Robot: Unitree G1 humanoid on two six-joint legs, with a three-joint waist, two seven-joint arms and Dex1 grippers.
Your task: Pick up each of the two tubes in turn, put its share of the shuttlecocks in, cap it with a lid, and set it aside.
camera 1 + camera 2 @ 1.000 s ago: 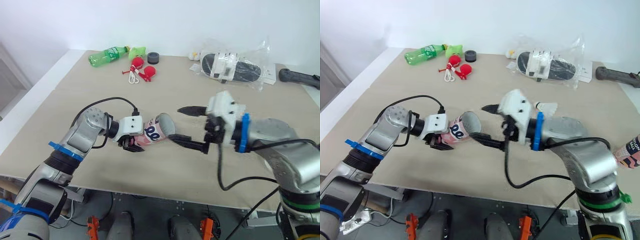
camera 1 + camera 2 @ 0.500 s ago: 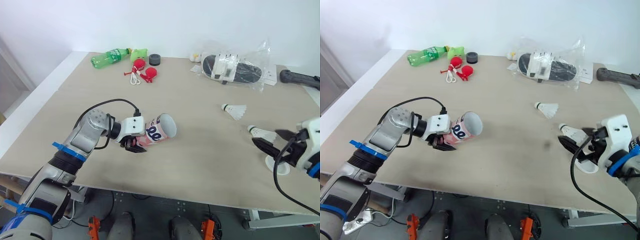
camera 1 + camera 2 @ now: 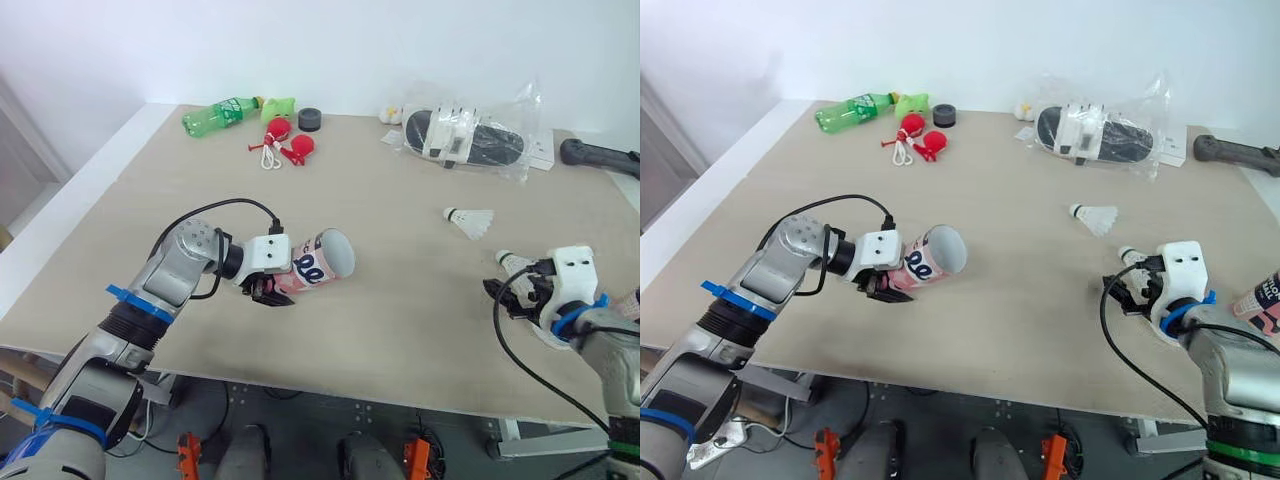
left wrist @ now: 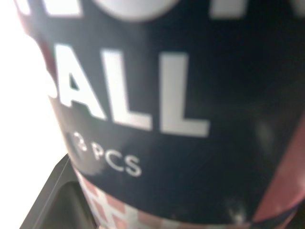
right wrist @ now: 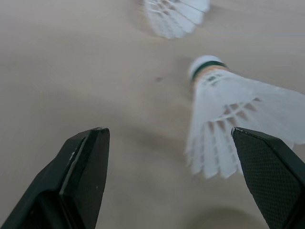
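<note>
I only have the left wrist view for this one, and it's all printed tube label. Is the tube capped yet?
Observer: No. The tube gripped by the left end effector has its mouth uncovered, facing the robot's right.
Operator: What is the right end effector doing?
Observer: The right end effector is open and low over the table, beside the near shuttlecock.
Operator: Any others left out?
Observer: Yes, the far shuttlecock lies farther back on the table.
</note>
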